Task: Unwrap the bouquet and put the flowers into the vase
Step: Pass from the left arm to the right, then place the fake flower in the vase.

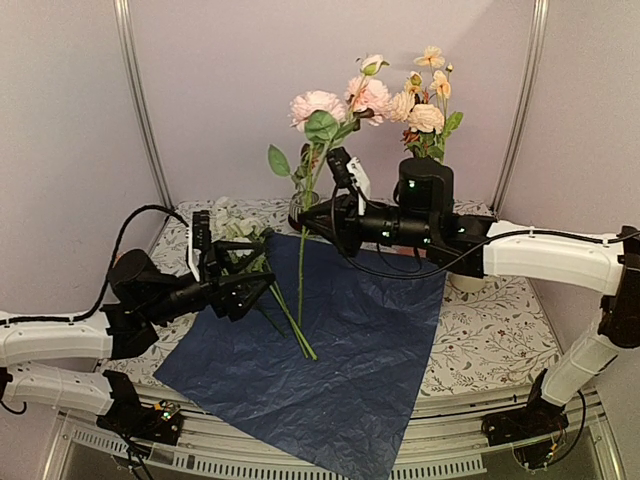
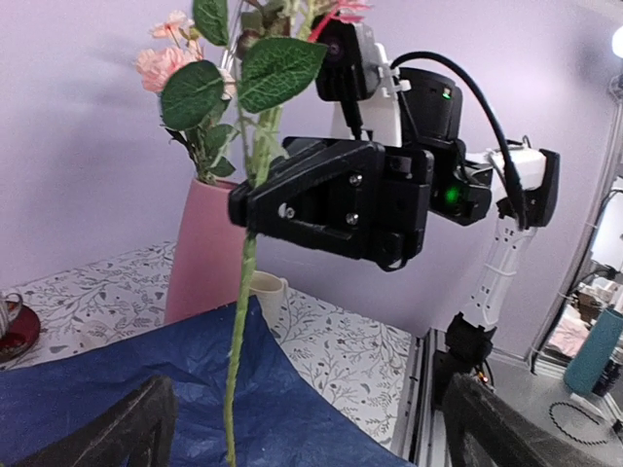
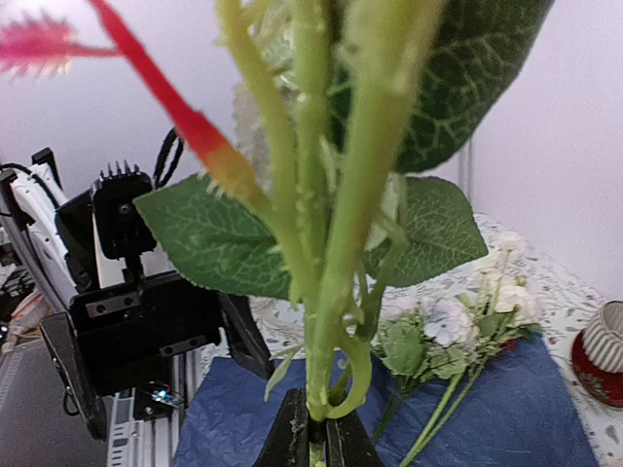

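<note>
Paper overhanging table, right hand pinching flower

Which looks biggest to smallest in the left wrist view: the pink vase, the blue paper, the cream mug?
1. Blue paper, though nearest the camera.
2. Pink vase.
3. Cream mug, partly hidden behind the paper.

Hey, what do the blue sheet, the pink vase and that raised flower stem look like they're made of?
Blue sheet: thin paper, matte, going by its fine crinkles.
Vase: smooth, matte, salmon pink, likely ceramic, though painted plastic can't be ruled out.
Flower stem: probably moulded plastic, uniform pale green; its leaves look like fabric with printed veins.
</note>
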Robot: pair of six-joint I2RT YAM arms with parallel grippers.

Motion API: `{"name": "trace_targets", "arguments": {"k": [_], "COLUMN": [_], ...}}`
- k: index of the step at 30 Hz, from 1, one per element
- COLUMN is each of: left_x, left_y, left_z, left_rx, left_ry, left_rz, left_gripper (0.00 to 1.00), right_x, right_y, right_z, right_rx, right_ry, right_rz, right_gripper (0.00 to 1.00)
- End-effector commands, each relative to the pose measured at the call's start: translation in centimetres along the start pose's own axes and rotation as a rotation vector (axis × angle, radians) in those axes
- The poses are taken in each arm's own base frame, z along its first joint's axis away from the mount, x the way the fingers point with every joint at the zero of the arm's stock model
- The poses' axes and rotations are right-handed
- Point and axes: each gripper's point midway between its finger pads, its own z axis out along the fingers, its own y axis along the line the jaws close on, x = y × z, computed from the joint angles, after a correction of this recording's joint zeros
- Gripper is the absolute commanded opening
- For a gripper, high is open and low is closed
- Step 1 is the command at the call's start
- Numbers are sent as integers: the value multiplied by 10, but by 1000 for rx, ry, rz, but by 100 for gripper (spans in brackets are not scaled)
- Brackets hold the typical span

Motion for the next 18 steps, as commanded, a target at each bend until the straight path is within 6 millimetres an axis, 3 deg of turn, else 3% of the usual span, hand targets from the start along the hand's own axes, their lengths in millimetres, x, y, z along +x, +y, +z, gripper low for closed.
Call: {"name": "trace_targets", "arguments": {"k": [1,10,18], "left_x": [-4,-19,-17], "left_y": [10,20,22], "left_z": [-16,-36,-38], "left_rx": [-98,-213,-227], "left_ry": [-21,-39,-32], "left_rz": [37,84,90], "left_gripper": [98,98,98], "right_x": [-25,-57,-107], "right_y": [-26,-54,-75], "right_z": [-32,-83,-139], "right_rx": [227,492,697], "right_ry": [-24,-18,-71], "right_rz": [-105,-243,-302], "right_gripper": [5,4,4]}}
